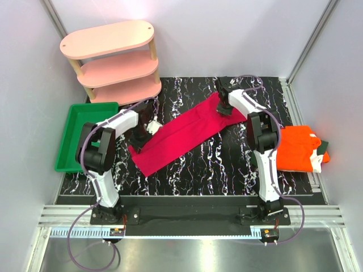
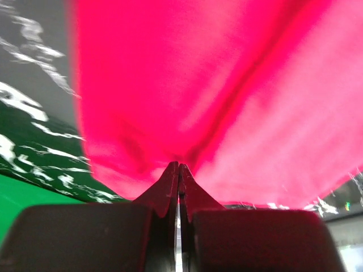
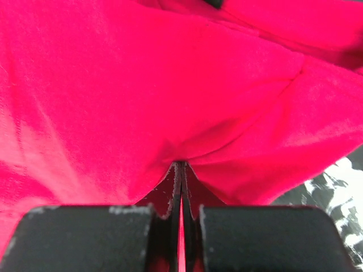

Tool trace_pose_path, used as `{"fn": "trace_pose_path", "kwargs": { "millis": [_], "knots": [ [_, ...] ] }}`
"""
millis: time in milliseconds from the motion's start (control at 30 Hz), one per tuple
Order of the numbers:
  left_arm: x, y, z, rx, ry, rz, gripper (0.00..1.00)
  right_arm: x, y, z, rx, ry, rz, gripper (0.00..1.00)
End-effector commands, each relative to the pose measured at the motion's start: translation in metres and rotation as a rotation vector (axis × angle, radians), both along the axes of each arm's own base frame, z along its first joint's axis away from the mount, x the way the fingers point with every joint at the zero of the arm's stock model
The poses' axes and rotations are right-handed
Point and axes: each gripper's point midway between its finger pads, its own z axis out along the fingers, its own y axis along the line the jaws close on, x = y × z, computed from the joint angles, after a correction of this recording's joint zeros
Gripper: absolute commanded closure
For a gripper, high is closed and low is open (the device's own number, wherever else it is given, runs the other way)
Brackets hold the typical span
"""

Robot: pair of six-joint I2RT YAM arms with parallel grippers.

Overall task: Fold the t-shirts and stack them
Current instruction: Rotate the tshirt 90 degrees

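Clamps red shirt (image 1: 181, 135) tight at both ends of its long axis: left gripper (image 2: 178, 168) at 8 o'clock, right gripper (image 3: 180, 166) at 2 o'clock.

Crimson shirt (image 2: 227, 85) overruns wrist-view edges, blurred. Orange shirt (image 1: 298, 148) partly behind right arm (image 1: 264, 148); dark patch (image 1: 323, 146) unidentifiable.

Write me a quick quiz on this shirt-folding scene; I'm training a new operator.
1. True or false: the left gripper and right gripper are both shut on the red shirt.
2. Fill in: the pink shelf stands at the table's far ___ corner.
3. Where is the orange shirt? A on the shelf; B at the table's right edge; C under the red shirt.
Key: 1 true; 2 left; 3 B.
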Motion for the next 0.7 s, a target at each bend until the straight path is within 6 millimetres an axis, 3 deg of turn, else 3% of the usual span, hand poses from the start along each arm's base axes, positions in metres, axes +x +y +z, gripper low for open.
{"fn": "trace_pose_path", "kwargs": {
  "millis": [0,267,367,500,633,667],
  "knots": [
    [-0.029,-0.022,0.028,-0.058,0.044,-0.129,1.0,0.011,0.011,0.005,0.043,0.031,0.042,1.0],
    [-0.064,-0.054,0.039,-0.08,0.108,-0.275,1.0,0.031,0.015,0.006,0.031,0.045,0.066,1.0],
    [-0.062,-0.059,0.04,-0.091,0.103,-0.271,1.0,0.03,0.013,0.003,0.031,0.067,0.057,1.0],
    [-0.04,-0.062,0.052,-0.137,-0.017,-0.217,1.0,0.029,0.013,0.016,0.031,0.027,0.056,1.0],
    [-0.01,-0.056,0.066,-0.191,-0.116,-0.109,1.0,0.037,0.019,0.06,0.083,-0.153,0.093,0.99],
    [-0.005,-0.055,0.069,-0.201,-0.133,-0.078,1.0,0.038,0.018,0.069,0.082,-0.183,0.091,0.91]
  ]
}}
